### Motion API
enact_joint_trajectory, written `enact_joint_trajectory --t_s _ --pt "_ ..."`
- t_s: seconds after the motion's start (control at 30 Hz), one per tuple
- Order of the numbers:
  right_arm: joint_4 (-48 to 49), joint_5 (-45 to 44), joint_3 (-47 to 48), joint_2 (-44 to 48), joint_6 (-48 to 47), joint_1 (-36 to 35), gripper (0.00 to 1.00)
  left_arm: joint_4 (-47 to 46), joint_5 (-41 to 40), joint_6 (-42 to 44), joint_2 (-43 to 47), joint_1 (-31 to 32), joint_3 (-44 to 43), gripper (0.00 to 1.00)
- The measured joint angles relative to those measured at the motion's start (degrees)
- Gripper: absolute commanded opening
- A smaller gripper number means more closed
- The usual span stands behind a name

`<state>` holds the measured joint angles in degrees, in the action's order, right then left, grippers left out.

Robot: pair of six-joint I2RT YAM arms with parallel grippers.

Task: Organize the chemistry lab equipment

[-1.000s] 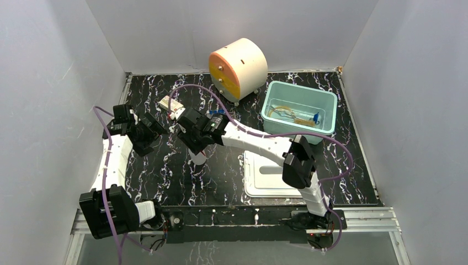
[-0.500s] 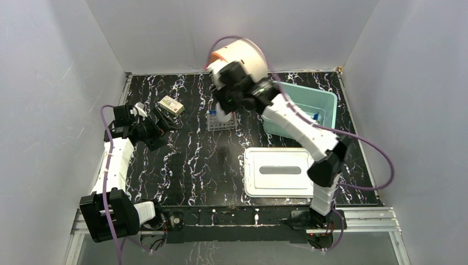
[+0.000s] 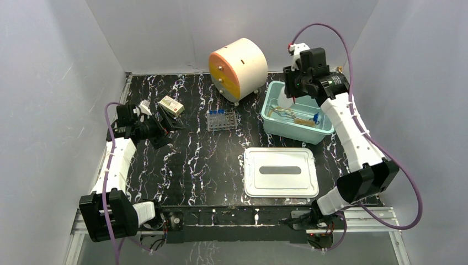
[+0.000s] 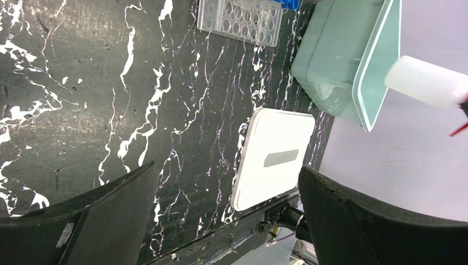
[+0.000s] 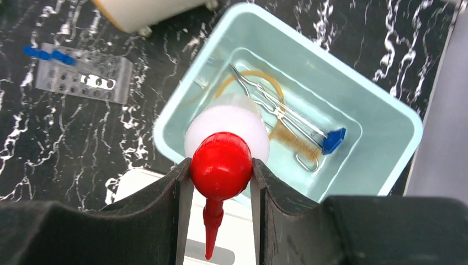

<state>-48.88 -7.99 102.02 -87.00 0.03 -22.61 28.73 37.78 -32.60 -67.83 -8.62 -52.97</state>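
My right gripper (image 3: 291, 93) (image 5: 221, 171) is shut on the red cap of a white squeeze bottle (image 5: 227, 128) and holds it in the air above the left end of the teal tub (image 3: 292, 128) (image 5: 378, 160). The bottle also shows in the left wrist view (image 4: 427, 83). In the tub lie a tan tubing coil (image 5: 248, 77), a wire brush and a clear cylinder with a blue end (image 5: 334, 138). The clear tube rack (image 3: 222, 120) (image 5: 83, 74) (image 4: 240, 22) stands mid-table with blue-capped tubes (image 5: 47, 54). My left gripper (image 3: 164, 124) (image 4: 226, 215) is open and empty, well above the table at the left.
The round cream-and-orange cabinet (image 3: 237, 66) stands at the back centre. The white lid (image 3: 281, 171) (image 4: 273, 157) lies flat in front of the tub. A small cream box (image 3: 171, 106) lies just beyond my left gripper. White walls close in all round.
My right arm has swung from the left centre of the table, past the rack, to above the tub, carrying the bottle. My left arm has shifted slightly.
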Motion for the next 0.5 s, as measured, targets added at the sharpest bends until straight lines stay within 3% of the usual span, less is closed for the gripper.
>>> enact_joint_trajectory --t_s 0.2,0.5 --pt "1.57 6.34 -7.43 -1.07 1.6 7.32 0.36 -0.02 0.68 0.07 0.0 0.31 0.0 0.98" --pt "5.66 15.74 -11.13 -6.05 2.75 7.43 0.37 -0.02 0.92 0.24 0.0 0.52 0.0 0.98"
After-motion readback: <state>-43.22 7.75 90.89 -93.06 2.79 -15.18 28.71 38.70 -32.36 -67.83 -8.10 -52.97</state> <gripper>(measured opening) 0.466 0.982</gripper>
